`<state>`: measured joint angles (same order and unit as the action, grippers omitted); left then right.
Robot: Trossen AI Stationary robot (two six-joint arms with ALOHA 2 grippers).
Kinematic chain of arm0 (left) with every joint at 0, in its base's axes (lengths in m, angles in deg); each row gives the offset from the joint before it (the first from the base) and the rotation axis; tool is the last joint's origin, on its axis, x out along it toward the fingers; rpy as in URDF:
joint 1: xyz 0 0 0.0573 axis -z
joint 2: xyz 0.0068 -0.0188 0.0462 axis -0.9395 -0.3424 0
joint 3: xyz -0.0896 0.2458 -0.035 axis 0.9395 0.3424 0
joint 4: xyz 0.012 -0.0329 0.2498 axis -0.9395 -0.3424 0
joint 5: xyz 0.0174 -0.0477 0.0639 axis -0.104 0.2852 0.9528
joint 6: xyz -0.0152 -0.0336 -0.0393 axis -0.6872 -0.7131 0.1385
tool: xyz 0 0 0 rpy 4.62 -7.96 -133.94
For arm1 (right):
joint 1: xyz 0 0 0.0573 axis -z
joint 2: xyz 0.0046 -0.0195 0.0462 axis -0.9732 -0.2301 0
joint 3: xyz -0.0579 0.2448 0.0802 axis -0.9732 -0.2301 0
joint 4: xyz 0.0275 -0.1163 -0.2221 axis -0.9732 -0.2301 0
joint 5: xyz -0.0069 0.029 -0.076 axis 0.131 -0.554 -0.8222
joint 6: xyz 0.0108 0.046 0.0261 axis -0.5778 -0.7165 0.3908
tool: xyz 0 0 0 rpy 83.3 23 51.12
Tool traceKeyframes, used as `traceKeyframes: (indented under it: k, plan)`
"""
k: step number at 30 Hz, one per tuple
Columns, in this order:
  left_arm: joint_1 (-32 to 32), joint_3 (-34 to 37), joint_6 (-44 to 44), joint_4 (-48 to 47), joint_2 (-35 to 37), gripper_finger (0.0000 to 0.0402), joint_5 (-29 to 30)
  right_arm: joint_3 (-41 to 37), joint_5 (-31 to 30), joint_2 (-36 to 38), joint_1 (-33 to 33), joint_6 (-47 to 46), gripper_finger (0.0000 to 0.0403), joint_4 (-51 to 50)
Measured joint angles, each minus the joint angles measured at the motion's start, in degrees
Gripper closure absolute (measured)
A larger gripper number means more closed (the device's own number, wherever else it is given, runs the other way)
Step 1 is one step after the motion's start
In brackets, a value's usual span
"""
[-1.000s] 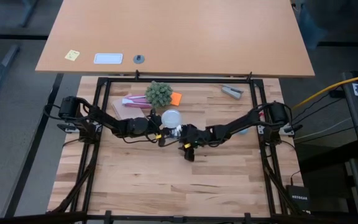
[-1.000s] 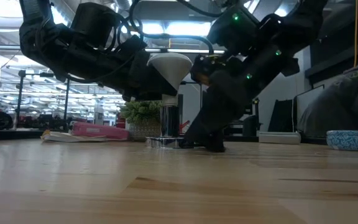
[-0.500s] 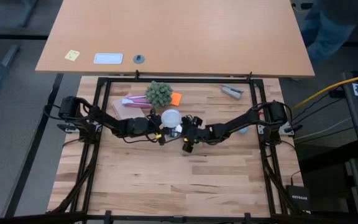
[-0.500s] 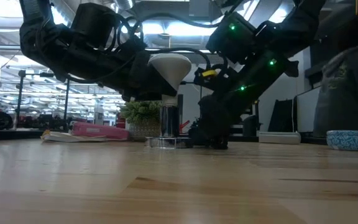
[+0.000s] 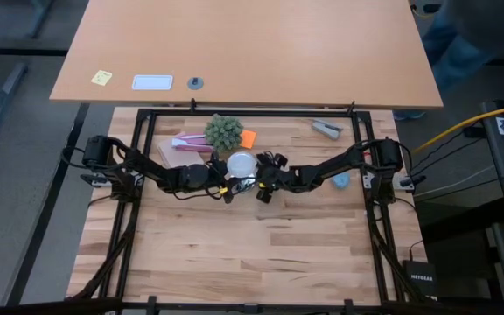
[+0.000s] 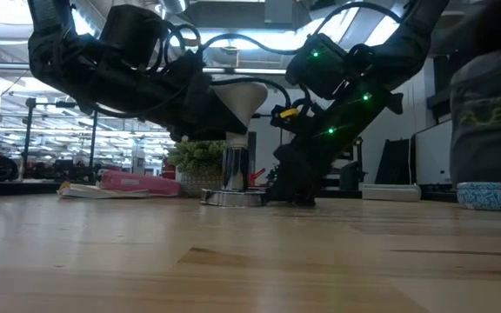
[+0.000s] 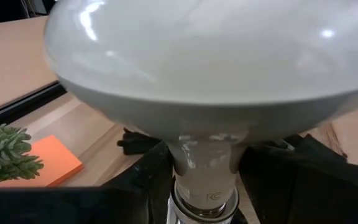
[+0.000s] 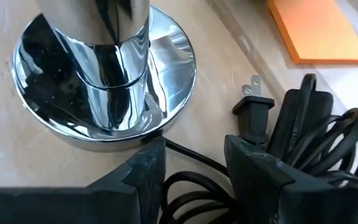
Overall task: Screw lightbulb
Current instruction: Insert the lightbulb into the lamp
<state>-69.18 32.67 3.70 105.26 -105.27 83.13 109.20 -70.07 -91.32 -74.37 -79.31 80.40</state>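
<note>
The lightbulb (image 5: 241, 164) stands upright, its wide frosted dome (image 7: 210, 56) up and its lower end in a chrome socket stem (image 6: 236, 168) on a round chrome base (image 8: 104, 81). My left gripper (image 7: 207, 186) reaches in from the table's left and is shut on the bulb. My right gripper (image 8: 188, 162) stands open and slanted down at the base's right side. The thin black cord (image 8: 191, 163) runs through its gap, and one fingertip (image 8: 149, 152) is at the base's rim. My left gripper pinches the bulb's narrow neck (image 7: 207, 165), just above the socket, between its two fingers (image 7: 145, 186). The fingers come nearly level from the table's left. The bulb stays upright, its lower end in the socket. My right gripper: whether its fingertip touches the base's rim, I cannot tell.
The cord's plug (image 8: 253, 102) and coiled bundle (image 8: 319, 140) lie right of the base. An orange pad (image 5: 248, 137), a small green plant (image 5: 223, 131) and a pink object (image 5: 186, 140) lie behind it. A grey object (image 5: 326, 129) sits at far right, a blue bowl (image 6: 484, 195) by the right arm.
My right gripper has swung from the socket's near side toward the table's far edge, turning as it went, and now stands at the base's right side. The bulb, the socket and my left gripper have kept still.
</note>
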Motion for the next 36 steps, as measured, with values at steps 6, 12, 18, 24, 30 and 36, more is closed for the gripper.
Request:
traceKeyframes:
  k: [6, 12, 18, 24, 30, 36]
  plan:
    - [0.00, 0.00, 0.00, 0.01, 0.00, 0.0251, -0.13, 0.00, 0.48, 0.00, -0.04, 2.54, 0.0235, 0.09]
    - [0.06, 0.00, 0.08, 0.04, 0.00, 0.0251, -0.18, -0.02, 1.54, 1.98, -0.24, 2.59, 0.0235, -1.25]
    - [0.07, 0.00, 0.11, 0.03, 0.00, 0.0251, -0.18, -0.02, 0.51, 7.54, -1.66, 2.48, 0.0235, -6.02]
    - [0.07, 0.00, 0.09, 0.03, 0.00, 0.0251, -0.15, 0.00, 4.80, 9.62, -5.07, 2.01, 0.0235, -7.77]
    - [0.09, 0.00, 0.04, 0.00, 0.00, 0.0251, -0.05, 0.00, 7.99, 9.25, -9.72, -0.79, 0.0235, -7.44]
    - [0.11, 0.00, -0.16, 0.24, 0.00, 0.0251, 0.02, 0.02, 4.39, 7.67, -11.85, -0.93, 0.0235, -4.68]
